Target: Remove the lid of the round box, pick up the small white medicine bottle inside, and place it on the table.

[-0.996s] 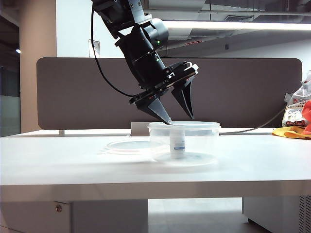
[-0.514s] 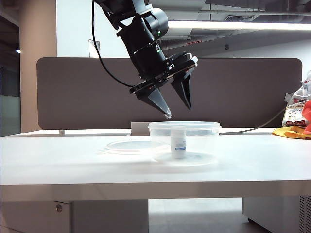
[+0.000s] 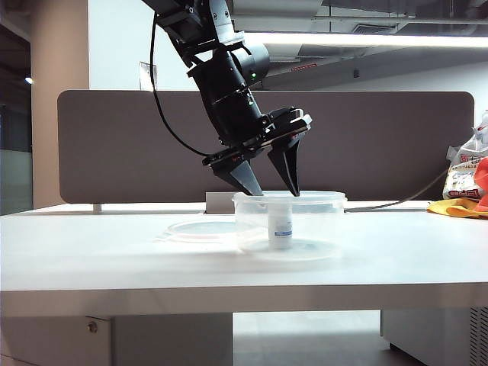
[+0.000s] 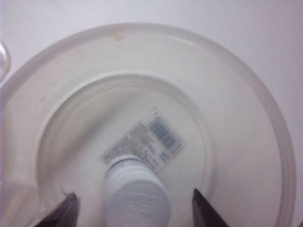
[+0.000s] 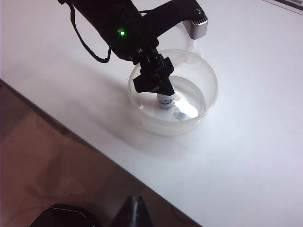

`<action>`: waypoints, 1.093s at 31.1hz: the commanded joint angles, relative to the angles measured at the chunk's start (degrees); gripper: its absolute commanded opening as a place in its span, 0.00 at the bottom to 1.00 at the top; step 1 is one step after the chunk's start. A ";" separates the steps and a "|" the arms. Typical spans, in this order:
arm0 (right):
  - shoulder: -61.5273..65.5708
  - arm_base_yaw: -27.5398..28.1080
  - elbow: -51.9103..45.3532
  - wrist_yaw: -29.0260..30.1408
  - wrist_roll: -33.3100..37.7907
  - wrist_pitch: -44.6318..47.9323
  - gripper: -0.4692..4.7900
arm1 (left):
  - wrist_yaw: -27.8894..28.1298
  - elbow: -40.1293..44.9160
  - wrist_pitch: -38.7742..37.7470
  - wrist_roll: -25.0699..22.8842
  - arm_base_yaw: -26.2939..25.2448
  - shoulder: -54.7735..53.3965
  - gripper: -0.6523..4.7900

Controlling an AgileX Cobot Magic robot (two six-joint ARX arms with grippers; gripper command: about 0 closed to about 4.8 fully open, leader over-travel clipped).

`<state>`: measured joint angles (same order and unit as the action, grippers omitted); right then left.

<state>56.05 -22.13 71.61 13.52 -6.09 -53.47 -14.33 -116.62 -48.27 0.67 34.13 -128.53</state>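
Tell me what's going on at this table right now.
The left pincer, wide open, hangs at the rim of the round box, its fingertips either side of the small white bottle standing inside. It has not gripped the bottle yet. The lid is already off, lying flat on the table beside the box. The right pincer stays back from the box; it is shut.

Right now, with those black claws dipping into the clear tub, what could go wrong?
The left gripper is open, its tips just inside the round box, astride the small white medicine bottle. A fingertip might nudge the upright bottle over before closing. A tip could also catch the box's rim and drag the tub. The lid lies close beside it on the table. The right gripper waits far off.
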 commanded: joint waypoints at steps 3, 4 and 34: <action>-0.11 0.00 0.17 0.11 -0.20 0.63 0.07 | 0.11 -0.28 0.48 -0.50 0.76 -0.17 0.66; -0.11 0.00 0.17 0.11 -0.20 0.61 0.07 | 0.11 -0.28 0.44 -0.50 0.76 -0.20 0.65; -0.13 0.00 0.17 0.11 -0.17 0.55 0.07 | 1.68 -0.39 0.09 -1.33 1.33 -0.85 0.43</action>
<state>56.05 -22.11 71.61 13.50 -6.09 -53.47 -12.60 -116.73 -47.59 -0.43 35.31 -129.45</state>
